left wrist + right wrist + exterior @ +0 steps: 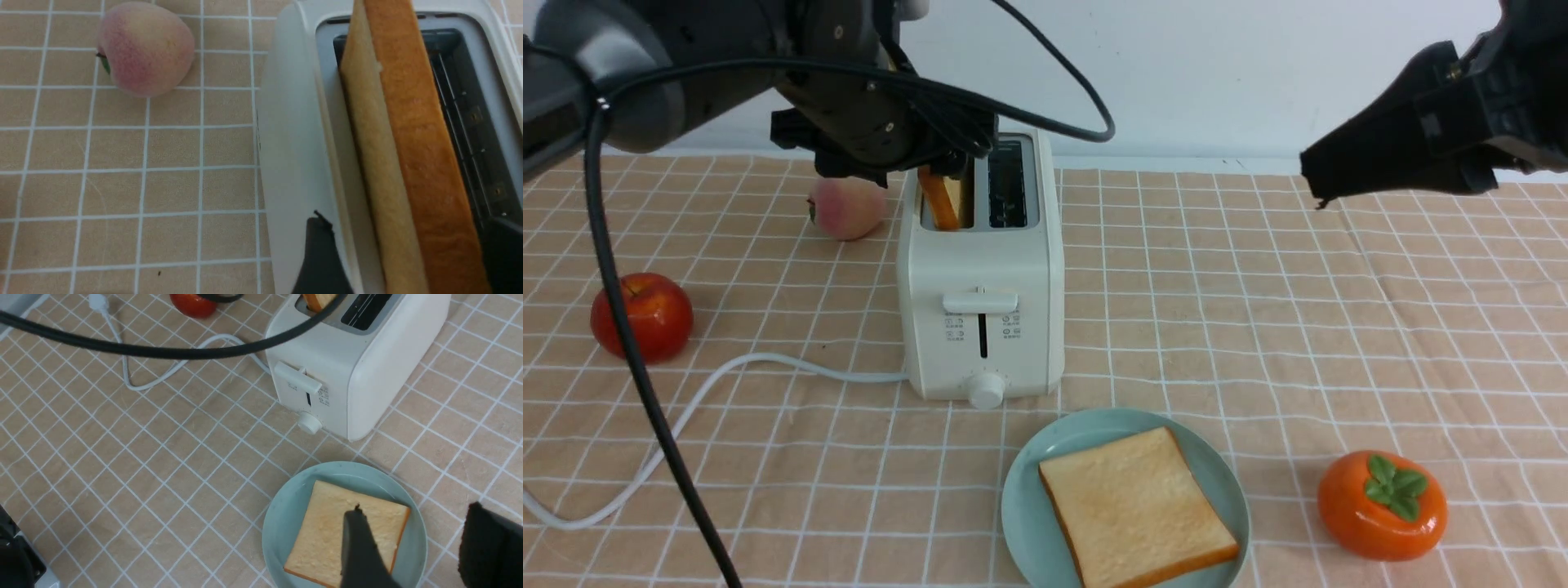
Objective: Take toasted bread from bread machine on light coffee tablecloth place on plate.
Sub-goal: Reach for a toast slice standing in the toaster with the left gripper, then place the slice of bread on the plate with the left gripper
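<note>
Red apple (641, 317): on the light coffee tablecloth (1258, 327), far left.
Peach (847, 208): behind the bread machine's left side.
Left tool (953, 153): over the left slot, fingers (320, 253) apart, one on either side of the slice, neither pressing it.
Toasted bread in slot (941, 200): upright, crust edge up, between those fingers.
Bread machine (980, 327): mid-cloth; right slot empty.
Plate (1029, 490): in front of the machine.
Toasted bread on plate (1135, 506): flat.
Persimmon (1382, 505): right of the plate.
Right tool (1319, 181): raised at right, fingers apart, holding nothing, well clear of both slices.
</note>
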